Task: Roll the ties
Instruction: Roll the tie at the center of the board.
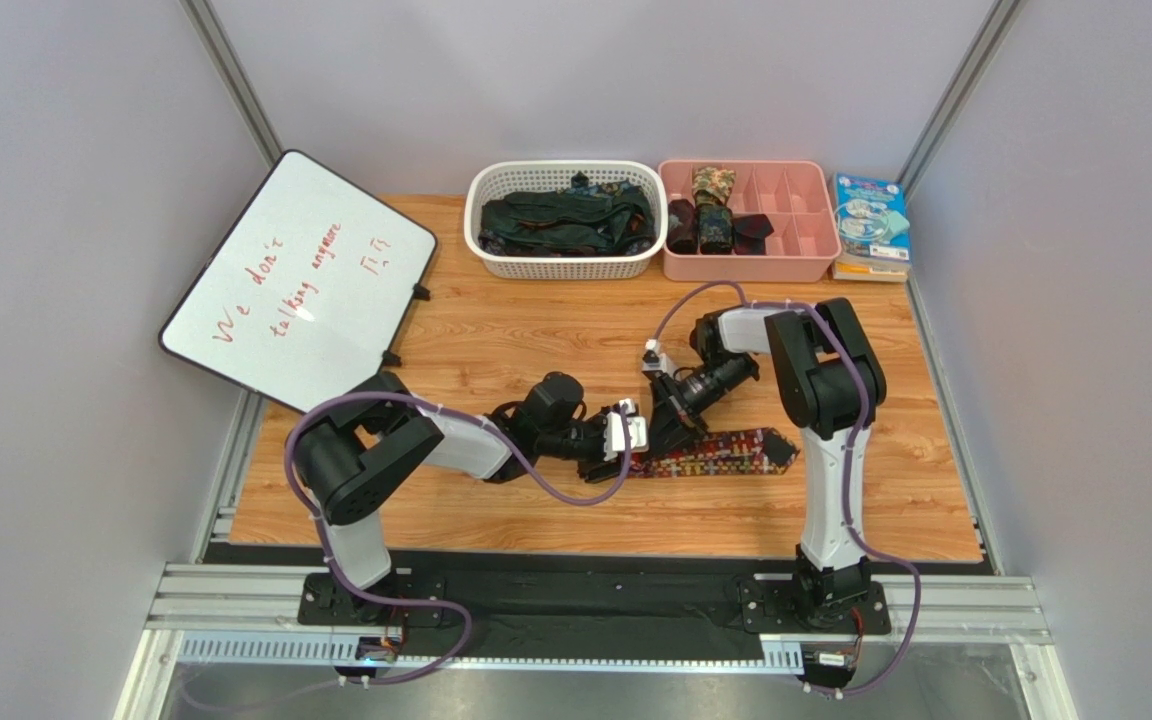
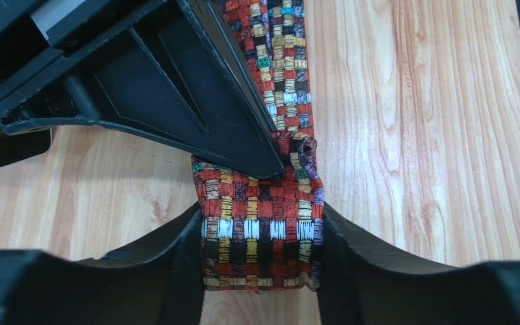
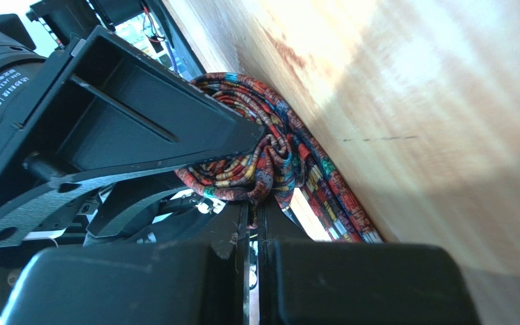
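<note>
Left gripper clasping patterned tie, laid left-right

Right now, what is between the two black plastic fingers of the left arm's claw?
The partly rolled end of the red-orange checked fabric necktie fills the gap in the left gripper, touching both fingers. The left wrist view shows it.

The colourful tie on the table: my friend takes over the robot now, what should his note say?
Left gripper: closed around the started coil of the red-orange patterned fabric tie.
Right gripper: shut, tip at that coil.
The rest of the tie lies flat on the wooden table.
Done: rolled ties in the pink plastic tray.
Left: finish this roll; dark ties wait in the white plastic basket.
</note>
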Available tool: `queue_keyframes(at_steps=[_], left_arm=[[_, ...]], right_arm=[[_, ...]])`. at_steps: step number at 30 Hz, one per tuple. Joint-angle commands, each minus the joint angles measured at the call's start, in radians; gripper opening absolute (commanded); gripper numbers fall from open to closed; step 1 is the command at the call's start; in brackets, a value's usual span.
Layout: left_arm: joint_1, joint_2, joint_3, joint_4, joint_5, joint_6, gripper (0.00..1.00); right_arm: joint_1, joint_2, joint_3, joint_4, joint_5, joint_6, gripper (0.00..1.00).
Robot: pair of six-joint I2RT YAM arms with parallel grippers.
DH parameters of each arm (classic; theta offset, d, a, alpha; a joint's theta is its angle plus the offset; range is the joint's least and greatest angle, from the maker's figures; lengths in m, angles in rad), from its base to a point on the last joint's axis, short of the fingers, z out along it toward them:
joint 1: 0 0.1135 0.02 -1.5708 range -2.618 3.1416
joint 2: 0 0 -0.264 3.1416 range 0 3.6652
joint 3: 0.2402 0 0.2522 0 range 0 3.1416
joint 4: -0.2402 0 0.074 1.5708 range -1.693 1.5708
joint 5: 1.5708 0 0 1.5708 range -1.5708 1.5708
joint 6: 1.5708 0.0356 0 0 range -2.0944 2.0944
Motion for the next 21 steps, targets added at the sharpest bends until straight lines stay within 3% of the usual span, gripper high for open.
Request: queue_keyframes(at_steps=[1,3,5,6,8,11,16,21], left_arm=[[-0.007,0.007,0.024,-0.073,0.063,-0.012,0.53],[-0.005,0.010,0.033,-0.133,0.057,0.005,0.47],[-0.007,0.016,0.053,-0.211,0.052,0.033,0.40],[-0.007,0.016,0.060,-0.232,0.052,0.045,0.37],[-0.004,0.019,0.068,-0.268,0.052,0.060,0.32],[-0.004,0.020,0.079,-0.298,0.049,0.059,0.29],[-0.002,0.025,0.091,-0.317,0.045,0.062,0.29],[0.002,0.025,0.110,-0.349,0.048,0.071,0.29]], right_arm=[[0.022,-0.041,-0.019,0.063,0.027,0.036,0.00],[0.020,-0.062,-0.008,0.063,0.026,0.038,0.01],[0.019,-0.079,0.005,0.063,0.038,0.038,0.08],[0.011,-0.100,0.007,0.061,0.044,0.041,0.20],[-0.004,-0.124,0.002,0.060,0.068,0.045,0.33],[-0.023,-0.153,-0.019,0.044,0.092,0.032,0.42],[-0.024,-0.156,-0.054,0.027,0.118,-0.011,0.42],[-0.023,-0.127,-0.050,0.063,0.101,0.001,0.27]])
